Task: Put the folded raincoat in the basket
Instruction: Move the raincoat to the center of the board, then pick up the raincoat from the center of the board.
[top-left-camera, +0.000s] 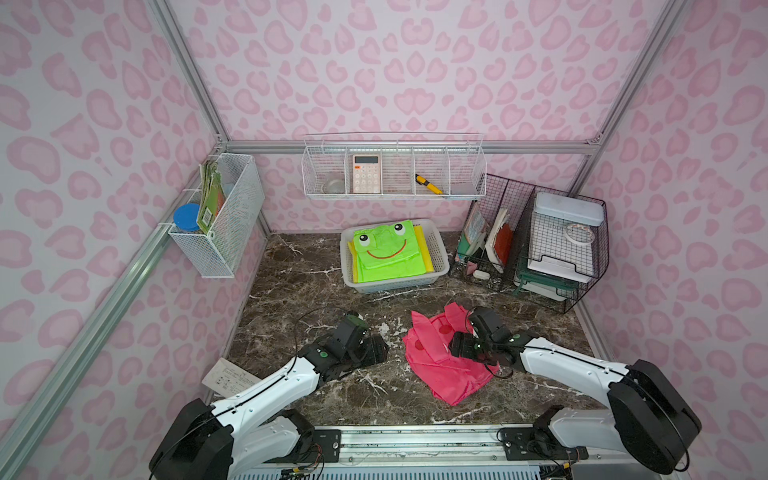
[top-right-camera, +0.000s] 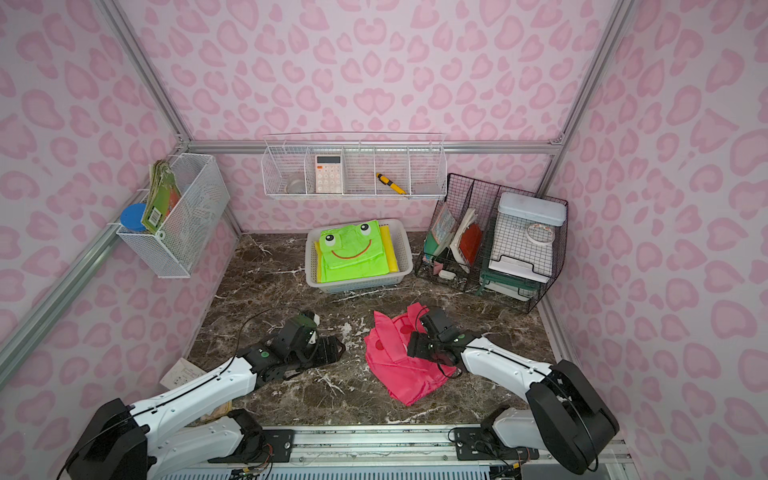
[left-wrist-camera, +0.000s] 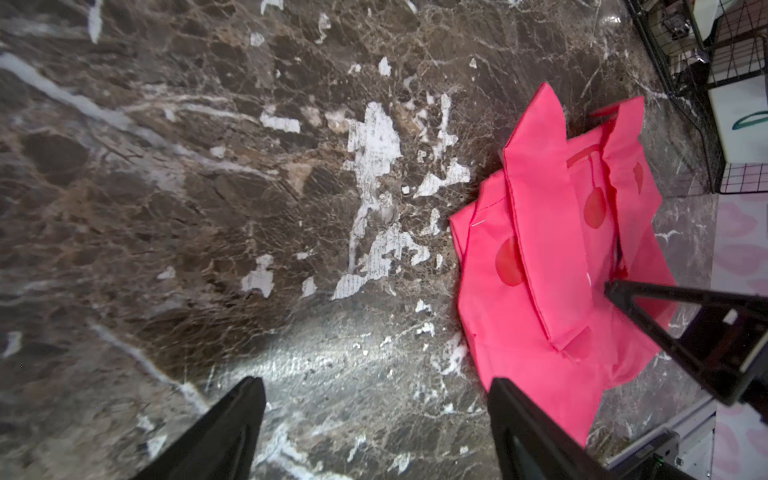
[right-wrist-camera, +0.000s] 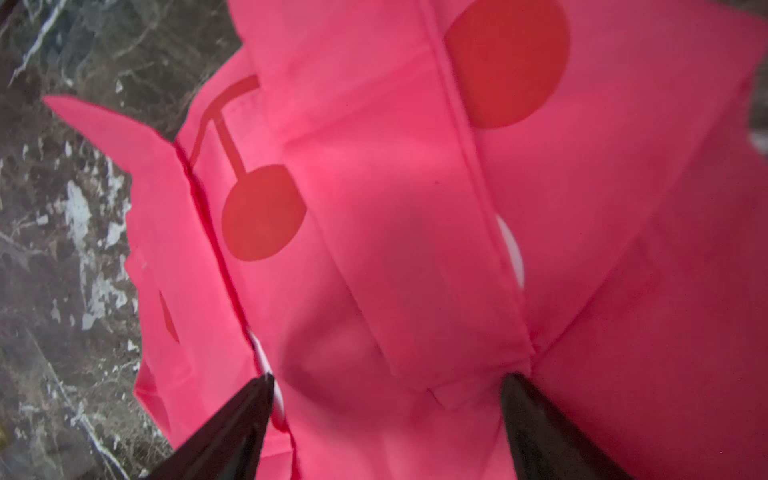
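Since the pink raincoat (top-left-camera: 428, 357) on the table (top-left-camera: 316, 291) looks soft, light and slippery, pinch its thick folded middle, right under your open right hand (right-wrist-camera: 388, 377), not a loose edge.

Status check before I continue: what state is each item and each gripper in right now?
basket: upright on the table, occupied.
green raincoat: folded, lying flat in the basket.
pink raincoat: on the table, loosely folded, flaps sticking up, outside the basket.
left gripper: open, empty, over bare table.
right gripper: open, jaws either side of a fold of the pink raincoat.
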